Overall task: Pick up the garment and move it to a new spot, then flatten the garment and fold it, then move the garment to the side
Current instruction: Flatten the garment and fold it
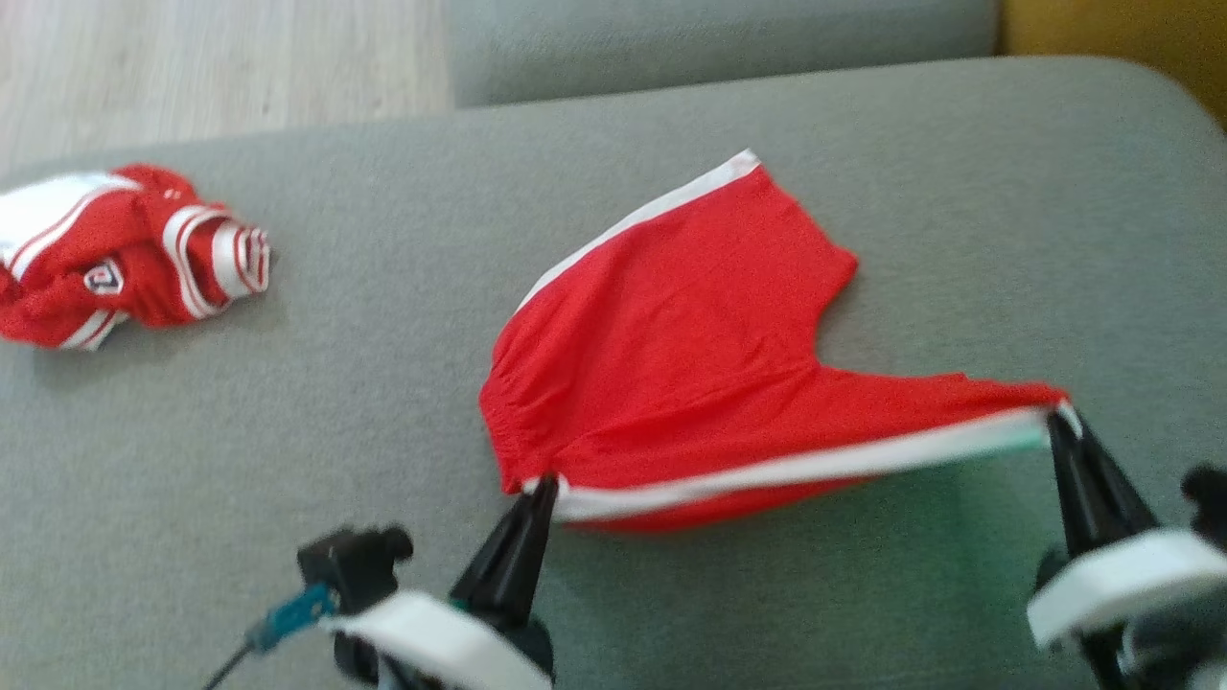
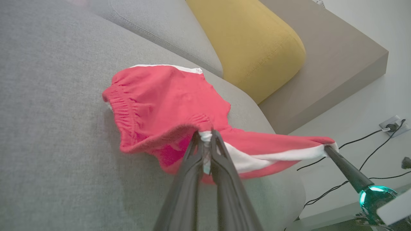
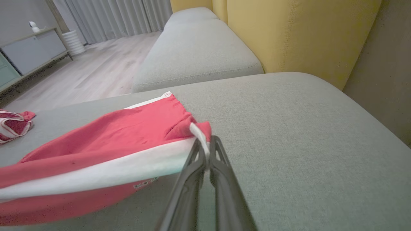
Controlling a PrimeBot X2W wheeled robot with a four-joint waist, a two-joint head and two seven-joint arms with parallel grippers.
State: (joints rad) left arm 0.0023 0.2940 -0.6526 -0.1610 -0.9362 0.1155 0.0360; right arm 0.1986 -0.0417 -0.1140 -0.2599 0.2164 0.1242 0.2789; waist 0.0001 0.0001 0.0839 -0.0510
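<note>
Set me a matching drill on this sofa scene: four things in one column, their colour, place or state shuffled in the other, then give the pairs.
Column one
1. red shorts
2. crumpled red-and-white garment
3. cushion
4. left gripper

Column two
a. yellow
b. shut on a waistband corner
c. bunched at the left end of the grey seat
d. stretched out, one side lifted

Pairs: 1-d, 2-c, 3-a, 4-b
</note>
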